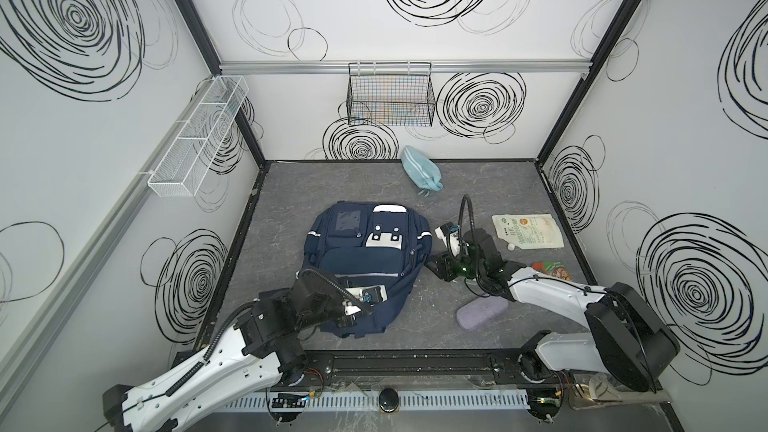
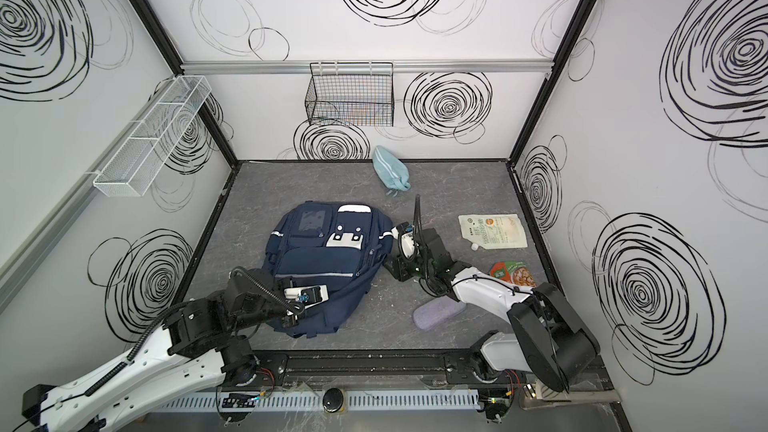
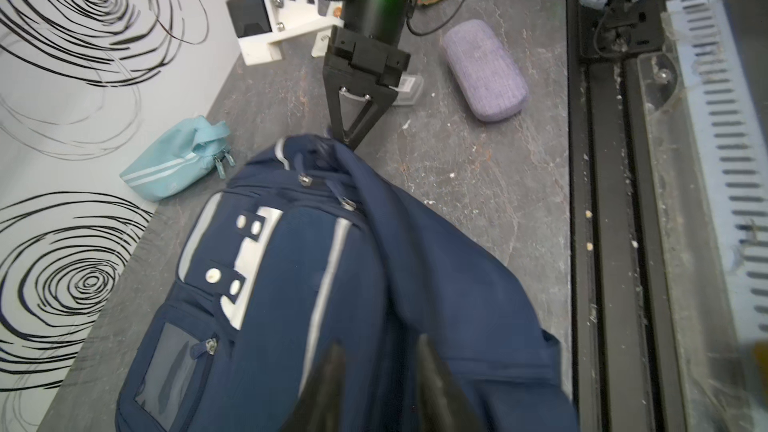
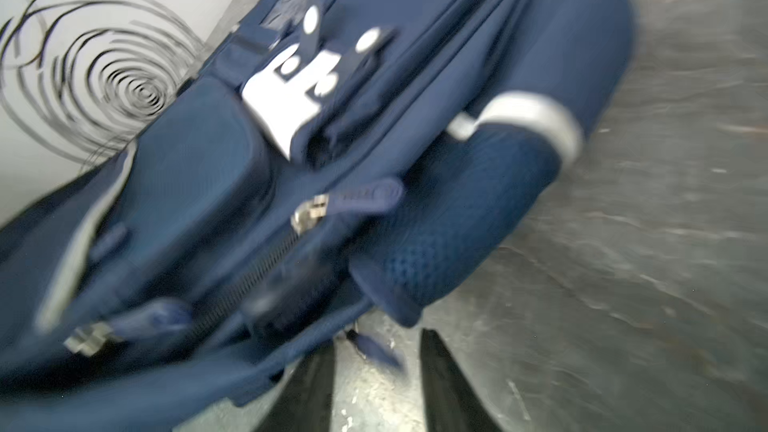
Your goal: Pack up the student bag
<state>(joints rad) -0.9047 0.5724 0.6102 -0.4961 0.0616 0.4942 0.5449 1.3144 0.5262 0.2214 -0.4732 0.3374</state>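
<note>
While the bag (image 1: pixel 365 259) lies flat on the grey table (image 1: pixel 332 184), left of the middle with its front pockets and white patch facing up, both arms are at its edges. The left gripper (image 3: pixel 380 344) hangs over the bag's near end; its fingers (image 3: pixel 432 380) stand apart above folded navy fabric, and nothing looks pinched between them. The right gripper (image 4: pixel 378 342) sits low by the bag's right side, just beside a side pocket and a zip pull. Its jaws are parted too – bare table shows between them, though that wrist view is blurred.

Elsewhere on the table, a light blue pouch (image 1: pixel 419 168) rests near the back wall, well apart from the bag. A purple case (image 1: pixel 482 313) lies near the front on the right. A white sachet (image 1: pixel 528 230) and a snack packet (image 1: pixel 550 270) sit by the right edge – the packet partly hidden by the right arm.
</note>
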